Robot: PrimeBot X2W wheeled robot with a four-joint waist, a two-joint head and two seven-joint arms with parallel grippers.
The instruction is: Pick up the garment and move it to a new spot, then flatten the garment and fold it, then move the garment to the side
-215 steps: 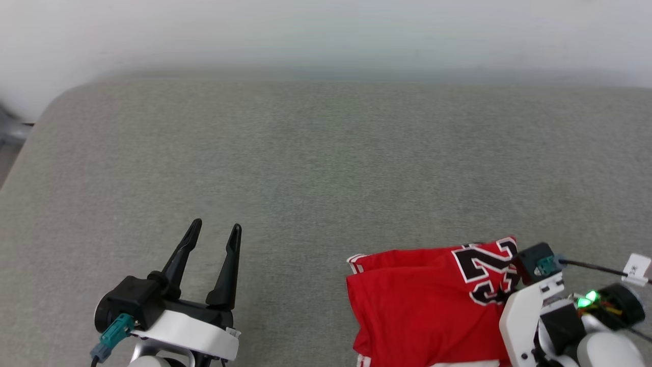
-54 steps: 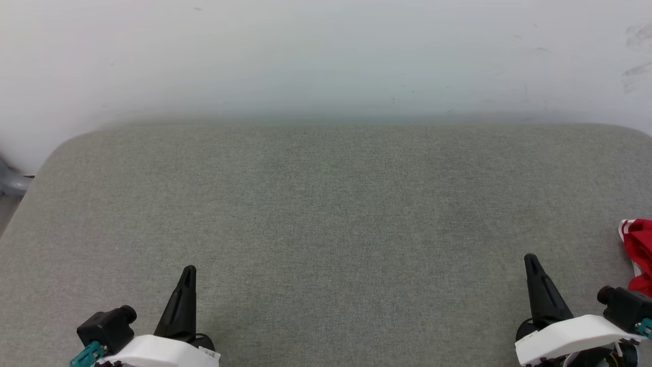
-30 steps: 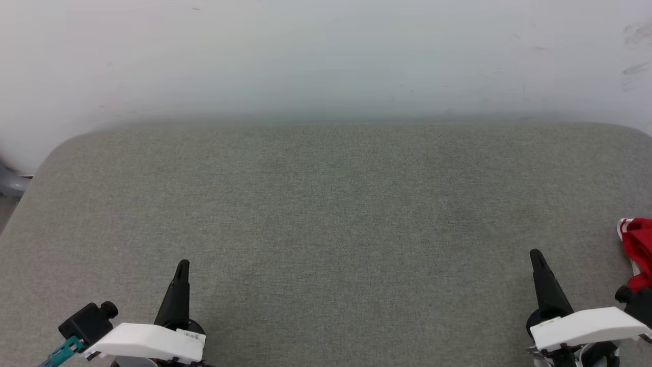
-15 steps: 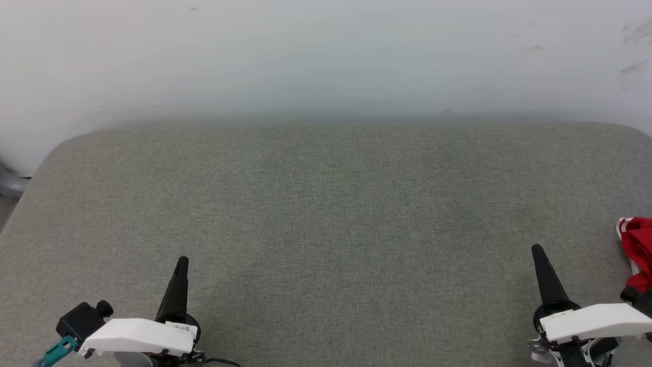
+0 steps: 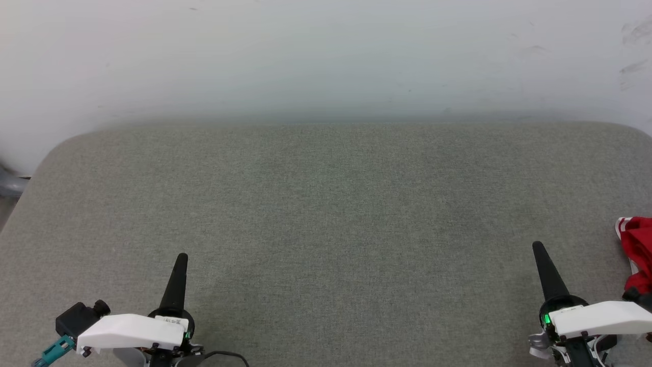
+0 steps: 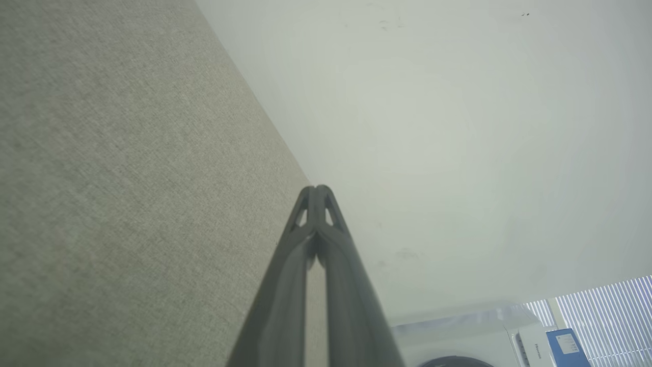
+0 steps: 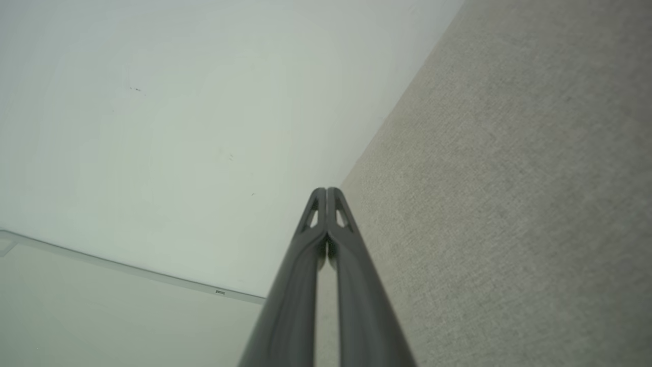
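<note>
Head view: a wide, grey fabric-covered worktop (image 5: 326,204) meets a plain pale wall (image 5: 326,51). The left end effector (image 5: 181,260) sits at the lower left and the right end effector (image 5: 538,248) at the lower right. Each shows as a single dark spike pointing away from the robot, clenched and holding nothing. The garment (image 5: 640,250) lies on the worktop at the far right. It is a bunched sliver of red cloth with white-striped trim at its upper corner, near the right end effector but apart from it. The edge of this view cuts off most of it. The part in sight runs from near to far, but which way the whole garment points, and its true long axis, cannot be told.

Left wrist view: the left end effector (image 6: 316,189) has its two fingers pressed tip to tip, empty, above the worktop (image 6: 102,153), with the wall (image 6: 458,127) beyond. A white appliance (image 6: 458,339) sits low in the background.

Right wrist view: the right end effector (image 7: 326,191) is likewise clenched and empty, between the wall (image 7: 153,102) and the worktop (image 7: 509,178).

Judging from this layout, the last step (moving the garment to the side) looks done. The next move seems to call for little more than both arms keeping clear of the cloth, though the fold itself cannot be checked from here.
</note>
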